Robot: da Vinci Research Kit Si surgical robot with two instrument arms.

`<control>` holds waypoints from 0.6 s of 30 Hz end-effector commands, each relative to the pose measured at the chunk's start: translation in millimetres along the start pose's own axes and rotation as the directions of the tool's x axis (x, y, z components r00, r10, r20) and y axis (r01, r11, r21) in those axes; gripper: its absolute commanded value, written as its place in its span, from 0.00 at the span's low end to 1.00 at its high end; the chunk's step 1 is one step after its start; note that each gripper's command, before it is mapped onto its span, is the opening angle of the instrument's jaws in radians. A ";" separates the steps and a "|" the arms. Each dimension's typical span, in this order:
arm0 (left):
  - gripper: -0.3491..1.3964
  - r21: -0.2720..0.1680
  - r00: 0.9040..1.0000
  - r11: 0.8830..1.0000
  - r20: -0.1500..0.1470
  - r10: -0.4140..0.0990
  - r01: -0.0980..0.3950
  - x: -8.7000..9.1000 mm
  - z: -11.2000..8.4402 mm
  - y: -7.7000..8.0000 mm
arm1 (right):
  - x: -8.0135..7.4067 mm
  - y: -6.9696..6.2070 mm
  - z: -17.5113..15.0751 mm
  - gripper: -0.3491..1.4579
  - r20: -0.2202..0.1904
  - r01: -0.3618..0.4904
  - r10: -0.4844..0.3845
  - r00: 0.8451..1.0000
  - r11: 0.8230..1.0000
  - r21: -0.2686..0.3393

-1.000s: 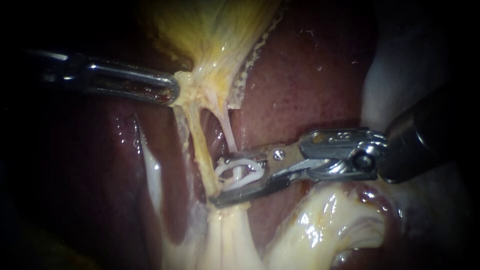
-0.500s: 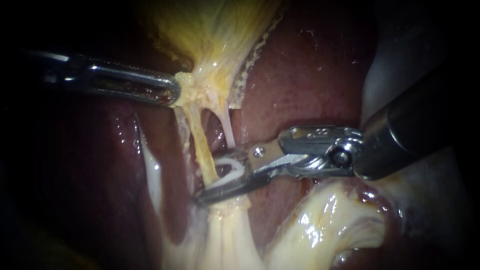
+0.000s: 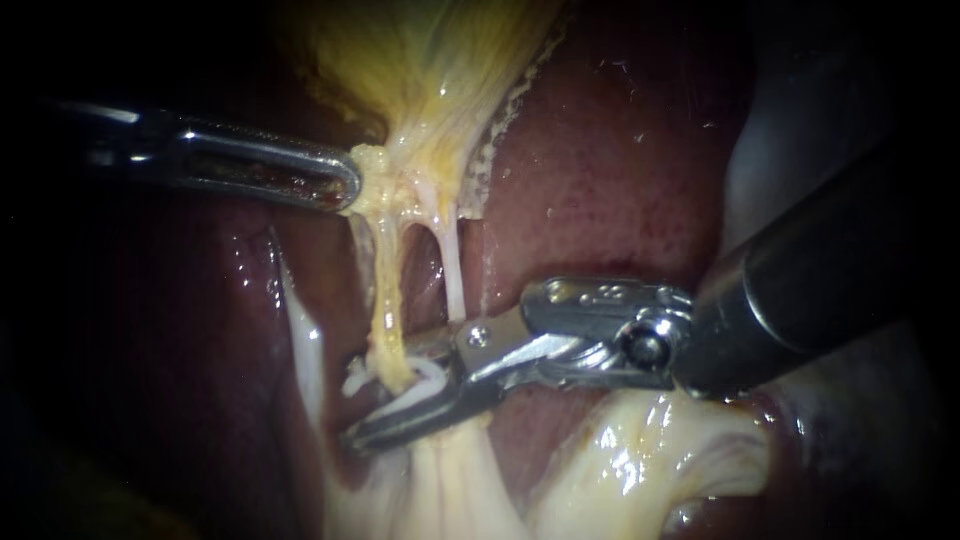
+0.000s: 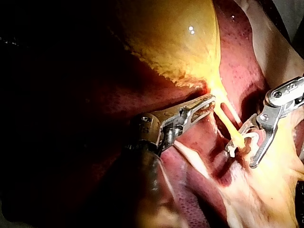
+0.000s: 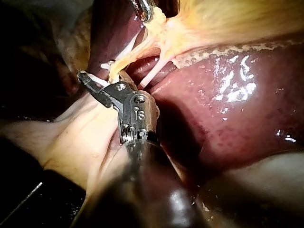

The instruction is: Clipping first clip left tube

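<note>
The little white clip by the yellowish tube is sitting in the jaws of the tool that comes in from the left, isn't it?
Not quite: the white clip by the yellowish left tube sits in the jaws of the right instrument, as the endoscope view shows. The left instrument only grips tissue below the gallbladder.
</note>
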 end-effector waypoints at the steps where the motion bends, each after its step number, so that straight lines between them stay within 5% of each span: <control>1: 0.00 0.000 1.000 1.000 0.000 0.000 0.000 0.0 0.0 0.0 | -0.1 0.1 0.1 0.41 -0.004 -0.001 0.001 1.000 1.000 -0.007; 8: 0.00 0.000 1.000 1.000 0.000 -0.006 0.006 0.0 0.0 0.0 | 0.0 0.4 0.2 0.32 -0.011 -0.001 0.001 1.000 1.000 -0.030; 18: 0.00 0.000 1.000 1.000 0.000 -0.006 0.006 0.0 0.0 0.0 | -0.3 0.5 0.0 0.00 0.019 0.047 -0.046 0.999 0.996 -0.078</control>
